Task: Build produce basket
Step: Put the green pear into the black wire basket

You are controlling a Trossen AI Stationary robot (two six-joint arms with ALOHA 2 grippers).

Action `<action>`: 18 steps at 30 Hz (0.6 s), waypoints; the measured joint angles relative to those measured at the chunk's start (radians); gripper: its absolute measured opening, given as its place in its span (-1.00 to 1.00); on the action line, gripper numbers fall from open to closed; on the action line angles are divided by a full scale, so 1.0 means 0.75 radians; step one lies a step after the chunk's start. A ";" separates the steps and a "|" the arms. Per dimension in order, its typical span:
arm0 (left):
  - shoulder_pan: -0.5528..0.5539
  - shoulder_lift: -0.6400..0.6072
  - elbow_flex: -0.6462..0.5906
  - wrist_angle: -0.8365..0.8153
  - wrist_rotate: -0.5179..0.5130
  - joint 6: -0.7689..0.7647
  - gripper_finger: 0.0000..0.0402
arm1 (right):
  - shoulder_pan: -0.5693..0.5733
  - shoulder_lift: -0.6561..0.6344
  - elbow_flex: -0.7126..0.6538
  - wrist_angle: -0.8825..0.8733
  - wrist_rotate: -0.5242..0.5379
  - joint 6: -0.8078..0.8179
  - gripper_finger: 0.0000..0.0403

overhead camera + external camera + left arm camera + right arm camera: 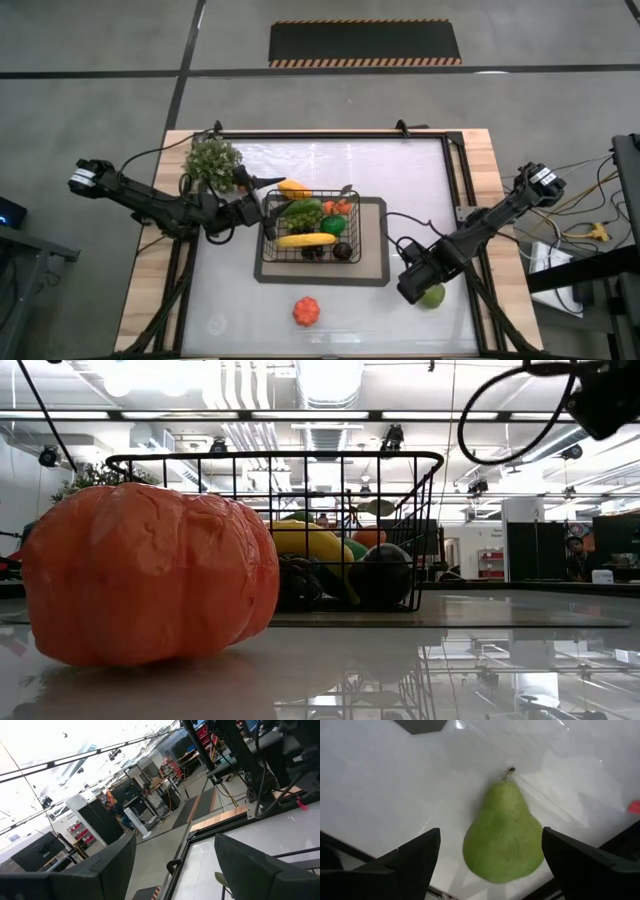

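While several fruits are already gathered in the basket (268, 240) on the mat, a pear (504, 832) and an orange piece (306, 311) are left on the table. The pear is straddled by the open right gripper (490, 852); the left gripper (252, 207), open and empty, is held beside the basket.

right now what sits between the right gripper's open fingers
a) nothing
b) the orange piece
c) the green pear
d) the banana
c: the right wrist view shows the green pear lying on the table between the right gripper's spread fingers, not yet clamped.
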State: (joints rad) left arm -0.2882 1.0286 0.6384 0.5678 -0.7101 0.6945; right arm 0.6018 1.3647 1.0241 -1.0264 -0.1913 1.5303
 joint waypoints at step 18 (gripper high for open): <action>0.000 0.000 -0.003 0.000 -0.002 -0.001 0.26 | -0.001 0.170 -0.016 0.039 -0.141 -0.094 0.63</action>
State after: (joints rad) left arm -0.2882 1.0286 0.6365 0.5681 -0.7113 0.6941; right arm 0.6011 1.4924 1.0122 -0.9973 -0.2967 1.4595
